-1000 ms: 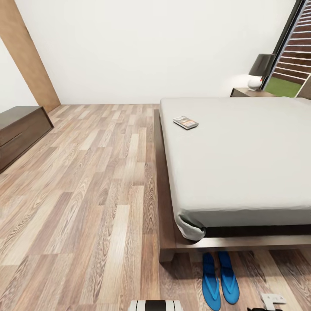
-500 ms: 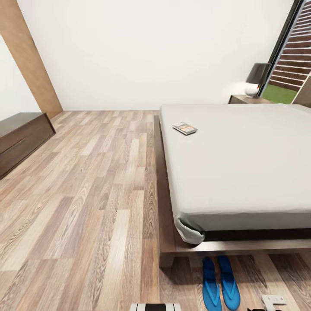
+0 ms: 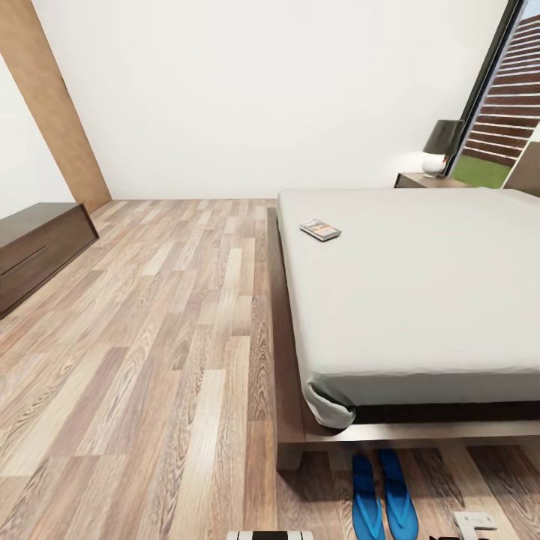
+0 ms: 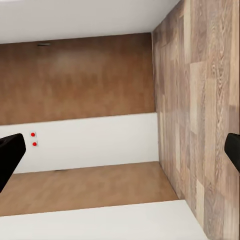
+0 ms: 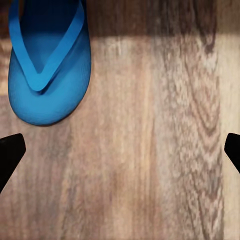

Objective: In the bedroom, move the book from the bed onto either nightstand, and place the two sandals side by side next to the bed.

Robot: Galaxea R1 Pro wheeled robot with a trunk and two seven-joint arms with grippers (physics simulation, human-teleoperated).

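The book (image 3: 320, 229), dark with an orange band, lies flat on the pale-grey mattress of the bed (image 3: 420, 300), close to its left edge. The two sandals (image 3: 365, 499) (image 3: 398, 495), bright blue, lie side by side on the plank floor at the foot of the bed frame. A nightstand (image 3: 420, 181) stands beyond the far corner of the bed. My right gripper (image 5: 120, 152) hangs open above the floor, with one sandal (image 5: 47, 65) just off to one side of it. My left gripper (image 4: 120, 152) is open and holds nothing, facing a wall and floor.
A dark lamp (image 3: 441, 144) stands on the nightstand by the tall window (image 3: 510, 90). A long low dark cabinet (image 3: 37, 244) sits against the left wall beside a wooden door panel (image 3: 52, 105). Wide wood floor (image 3: 165, 337) stretches left of the bed.
The whole head view has shifted, so bed, book and nightstand sit a little lower in the picture. The book and sandals lie where they were.
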